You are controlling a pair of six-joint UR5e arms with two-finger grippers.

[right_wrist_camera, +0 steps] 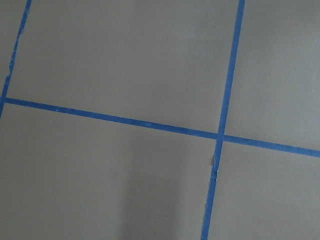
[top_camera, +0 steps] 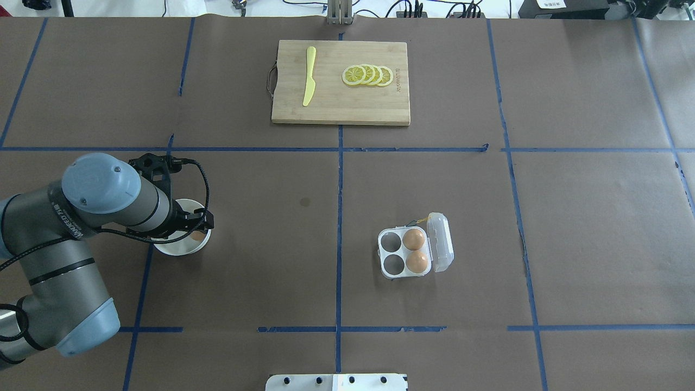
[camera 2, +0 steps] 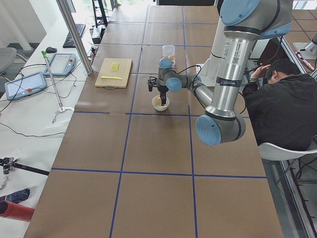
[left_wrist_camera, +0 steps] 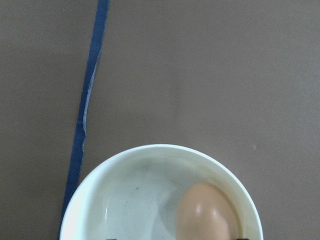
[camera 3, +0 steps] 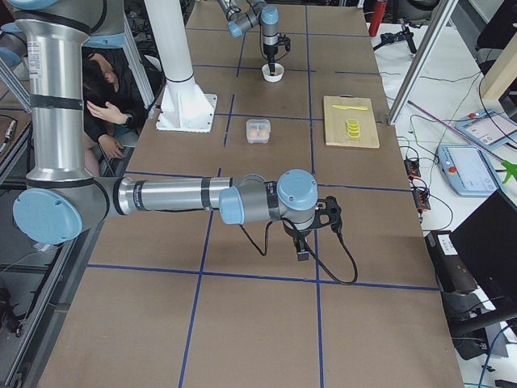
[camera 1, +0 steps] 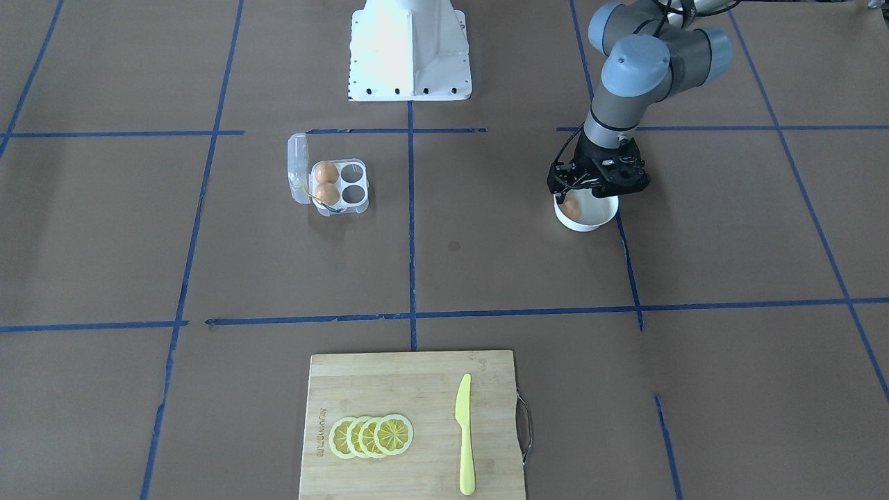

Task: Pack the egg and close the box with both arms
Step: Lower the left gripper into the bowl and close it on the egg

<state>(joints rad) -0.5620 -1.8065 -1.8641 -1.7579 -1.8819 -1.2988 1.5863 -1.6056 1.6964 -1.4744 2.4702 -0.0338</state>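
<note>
One orange-brown egg [left_wrist_camera: 207, 212] lies in a round white bowl [left_wrist_camera: 150, 150] on the robot's left side of the table. My left gripper [camera 1: 592, 186] hangs just over that bowl [camera 1: 590, 223], jaws apart. Its dark tips barely show at the bottom edge of the left wrist view, one on each side of the egg. The clear box [top_camera: 404, 252] stands open, its lid [top_camera: 441, 241] folded back. Two brown eggs [top_camera: 414, 239] fill the cells by the hinge, and the other two cells are empty. My right gripper [camera 3: 300, 242] shows only in the exterior right view, low over bare table; its jaws are open.
A wooden cutting board [camera 1: 417, 389] lies at the operators' side with lemon slices [camera 1: 371, 436] and a yellow knife [camera 1: 464, 434] on it. The white pedestal base [camera 1: 410, 48] stands at the robot's side. A person [camera 2: 280, 106] sits beside the table.
</note>
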